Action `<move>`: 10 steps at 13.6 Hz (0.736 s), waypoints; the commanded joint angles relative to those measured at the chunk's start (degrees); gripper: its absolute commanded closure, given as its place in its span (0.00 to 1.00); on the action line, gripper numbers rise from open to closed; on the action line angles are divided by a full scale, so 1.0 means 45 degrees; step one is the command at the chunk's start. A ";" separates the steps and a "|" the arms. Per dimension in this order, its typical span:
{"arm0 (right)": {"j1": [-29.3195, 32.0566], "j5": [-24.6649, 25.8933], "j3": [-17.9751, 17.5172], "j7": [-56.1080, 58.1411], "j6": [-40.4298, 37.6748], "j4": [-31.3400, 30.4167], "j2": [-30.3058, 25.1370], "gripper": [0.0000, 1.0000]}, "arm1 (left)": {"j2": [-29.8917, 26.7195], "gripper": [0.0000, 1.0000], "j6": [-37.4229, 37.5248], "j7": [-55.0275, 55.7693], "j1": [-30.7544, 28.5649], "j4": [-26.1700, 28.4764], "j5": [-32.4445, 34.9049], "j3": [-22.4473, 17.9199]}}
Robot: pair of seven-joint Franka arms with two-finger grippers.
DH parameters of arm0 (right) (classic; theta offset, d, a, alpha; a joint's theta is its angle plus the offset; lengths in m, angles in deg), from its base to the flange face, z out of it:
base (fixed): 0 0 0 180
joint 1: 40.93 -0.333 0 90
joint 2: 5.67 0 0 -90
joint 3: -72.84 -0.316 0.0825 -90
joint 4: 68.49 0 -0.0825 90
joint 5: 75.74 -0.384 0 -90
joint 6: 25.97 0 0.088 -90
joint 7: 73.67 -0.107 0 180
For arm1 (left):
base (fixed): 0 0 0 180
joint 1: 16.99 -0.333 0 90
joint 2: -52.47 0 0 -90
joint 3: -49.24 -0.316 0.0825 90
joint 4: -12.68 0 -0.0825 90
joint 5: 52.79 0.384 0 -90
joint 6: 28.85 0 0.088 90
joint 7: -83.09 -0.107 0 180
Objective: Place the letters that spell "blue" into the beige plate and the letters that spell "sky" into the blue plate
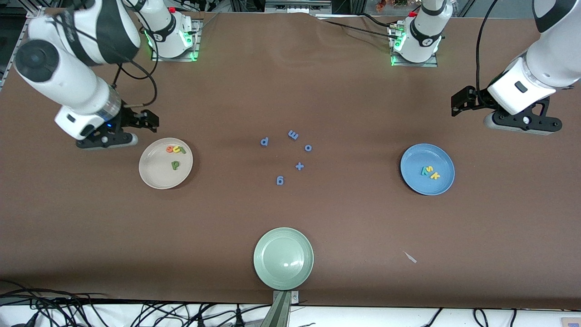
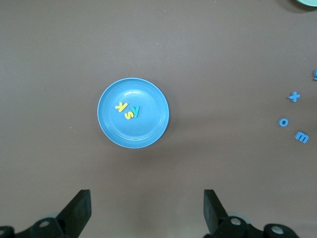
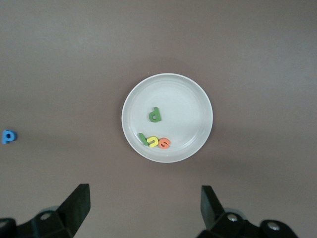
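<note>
The beige plate (image 1: 156, 176) lies toward the right arm's end of the table. In it are the dark-green p (image 3: 155, 114), light-green l (image 3: 144, 138), yellow u (image 3: 153, 142) and orange e (image 3: 164, 144). The blue plate (image 1: 420, 159) lies toward the left arm's end and holds the yellow k (image 2: 121, 106), yellow s (image 2: 129, 115) and teal y (image 2: 135, 111). My right gripper (image 3: 146, 208) hangs open and empty over bare table beside the beige plate. Over the table beside the blue plate, my left gripper (image 2: 147, 208) is also open and empty.
A pale green plate (image 1: 283, 272) sits at the table edge nearest the front camera. Blue letters p (image 1: 264, 141), m (image 1: 293, 135), o (image 1: 308, 147), + (image 1: 299, 166) and g (image 1: 280, 180) lie mid-table. A small pale scrap (image 1: 410, 257) lies nearer the camera than the blue plate.
</note>
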 commanded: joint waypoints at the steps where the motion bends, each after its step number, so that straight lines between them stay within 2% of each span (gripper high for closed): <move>1: 0.0081 -0.0234 -0.0014 0.0218 -0.0755 0.0857 -0.0337 0.00 | 0.0163 0.00 0.0278 -0.0196 0.0079 -0.0396 -0.0167 -0.0011; 7: 0.0081 -0.0175 0.0103 0.0277 -0.1692 0.1932 -0.0338 0.00 | 0.0202 0.00 0.0278 -0.0215 -0.0057 -0.0435 -0.0167 -0.0011; 10: 0.0101 -0.0233 0.0628 0.0374 -0.2084 0.2421 -0.0279 0.00 | 0.0222 0.00 0.0259 -0.0196 -0.0018 -0.0435 -0.0148 -0.0030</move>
